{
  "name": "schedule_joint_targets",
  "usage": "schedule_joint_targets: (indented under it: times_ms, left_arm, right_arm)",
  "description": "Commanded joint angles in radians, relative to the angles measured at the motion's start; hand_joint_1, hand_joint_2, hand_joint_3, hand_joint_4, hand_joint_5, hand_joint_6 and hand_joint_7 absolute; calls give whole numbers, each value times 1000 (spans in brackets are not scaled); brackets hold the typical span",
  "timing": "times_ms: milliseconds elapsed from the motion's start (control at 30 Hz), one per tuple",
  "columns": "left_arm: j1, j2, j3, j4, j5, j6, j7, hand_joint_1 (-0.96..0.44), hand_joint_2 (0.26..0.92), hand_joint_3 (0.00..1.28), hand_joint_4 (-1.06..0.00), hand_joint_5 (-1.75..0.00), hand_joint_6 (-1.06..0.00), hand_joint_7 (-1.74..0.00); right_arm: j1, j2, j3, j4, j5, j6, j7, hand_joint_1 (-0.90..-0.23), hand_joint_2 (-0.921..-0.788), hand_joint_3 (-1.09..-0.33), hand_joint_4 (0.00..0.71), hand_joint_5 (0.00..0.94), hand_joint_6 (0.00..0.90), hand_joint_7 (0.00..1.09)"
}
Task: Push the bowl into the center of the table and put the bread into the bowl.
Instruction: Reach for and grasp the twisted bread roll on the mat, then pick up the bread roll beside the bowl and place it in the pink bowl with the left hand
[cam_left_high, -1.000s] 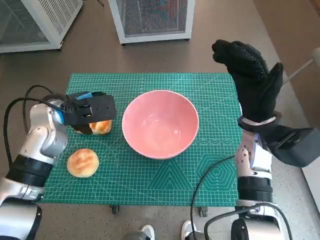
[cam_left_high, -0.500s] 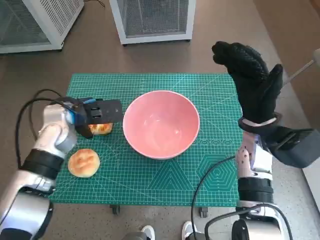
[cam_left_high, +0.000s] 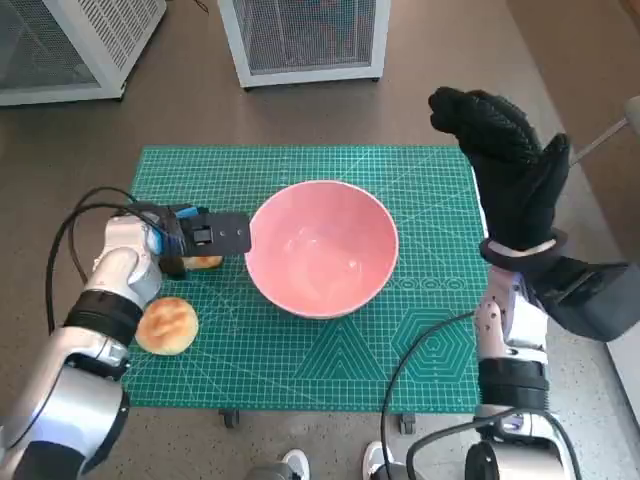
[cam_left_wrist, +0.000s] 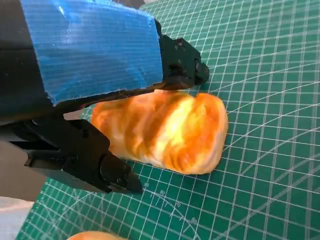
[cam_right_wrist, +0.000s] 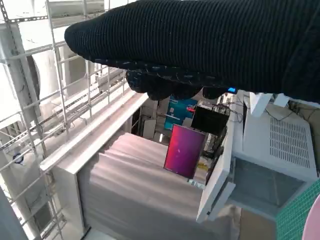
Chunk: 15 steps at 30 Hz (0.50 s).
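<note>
The pink bowl (cam_left_high: 321, 247) stands upright on the green cutting mat (cam_left_high: 300, 370), near the mat's middle. All places below are given from the bowl.

Just beside the bowl, on the robot's left side of it, lies a golden, oblong piece of bread (cam_left_wrist: 165, 131), flat on the mat. The left hand (cam_left_high: 205, 235) is right over that bread: in the head view the hand covers most of it, and only a strip of crust (cam_left_high: 203, 262) shows below the black fingers. The tip of the hand reaches almost to the bowl's rim. In the left wrist view the black fingers (cam_left_wrist: 182, 62) lie on one side of the bread and a second black part (cam_left_wrist: 80, 155) on the other, so the bread sits between them. Whether the hand actually grips the bread or only brackets it cannot be told.

A round bun (cam_left_high: 166, 324) lies farther from the bowl on the same side, nearer the robot, apart from the hand.

The right hand (cam_left_high: 505, 165) is raised above the mat's edge on the bowl's other side, well apart from it, holding nothing, thumb spread from the fingers.
</note>
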Motion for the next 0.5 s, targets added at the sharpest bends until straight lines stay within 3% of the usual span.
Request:
schedule_joint_targets:
  times_ms: [33,100,200,400,433,500]
  left_arm:
    - [-21,-23,-9,48,14,-23,56,79,865,87,-450,-246,-379,-28]
    - [-18,-26,-13,58,16,-33,83,185,892,146,-437,-862,-445,-20]
    - [-13,-27,-26,80,28,-57,126,298,912,215,-465,-1256,-521,-36]
    - [-7,-18,-39,106,44,-102,194,346,920,224,-501,-1398,-695,-119]
    - [-6,-17,-40,109,45,-108,202,222,920,212,-522,-1414,-627,-488]
    - [-5,-10,-41,113,49,-121,218,91,920,205,-531,-1436,-553,-892]
  right_arm:
    - [26,-6,3,0,-6,3,-10,-653,-921,-652,237,1,233,236]
    - [27,-6,4,-3,-7,3,-11,-657,-921,-652,237,2,233,236]
    - [29,-8,4,-9,-5,6,-10,-661,-921,-653,238,2,234,236]
    - [35,-12,5,-21,-1,4,-8,-663,-921,-654,238,2,231,234]
    - [36,-13,5,-20,-1,3,-7,-661,-921,-654,238,1,228,232]
    - [37,-14,6,-23,0,1,-6,-660,-921,-653,238,2,223,229]
